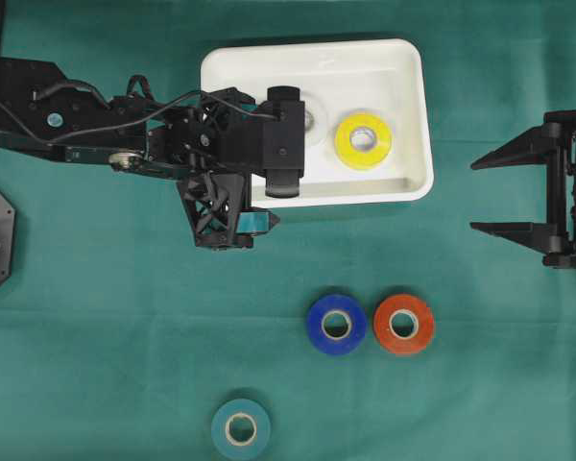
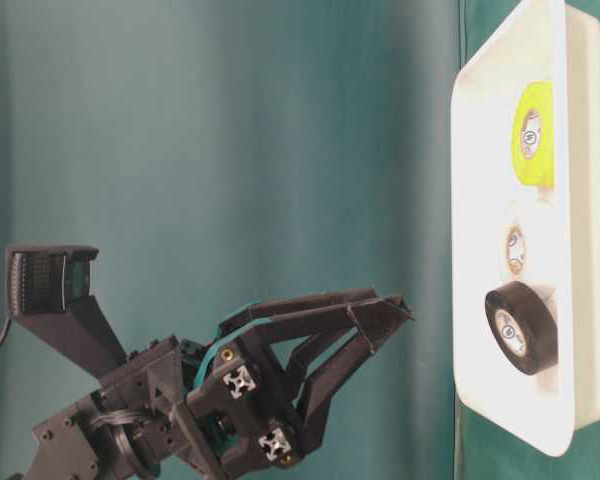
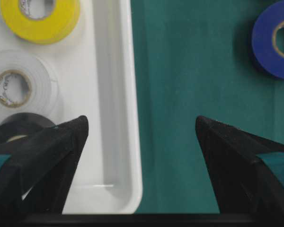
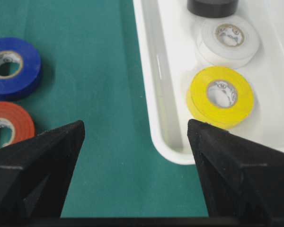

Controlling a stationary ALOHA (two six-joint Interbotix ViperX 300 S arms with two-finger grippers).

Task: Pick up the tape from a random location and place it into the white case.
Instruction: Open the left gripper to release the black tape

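Note:
The white case (image 1: 403, 67) lies at the back middle and holds a yellow tape roll (image 1: 363, 140), a white roll (image 3: 16, 87) and a black roll (image 2: 520, 327). On the cloth lie a blue roll (image 1: 336, 325), an orange-red roll (image 1: 403, 324) and a teal roll (image 1: 240, 428). My left gripper (image 1: 267, 197) hovers open over the case's front left corner; in the left wrist view (image 3: 141, 124) one finger is over the case and the other over cloth, with nothing between them. My right gripper (image 1: 472, 197) stands open and empty at the right edge, clear of the case.
The left arm and its wrist camera (image 1: 283, 144) cover the case's left part from above. Green cloth (image 1: 125, 336) covers the whole table. The blue and orange-red rolls lie just apart, side by side in front of the case; the teal roll sits alone near the front edge.

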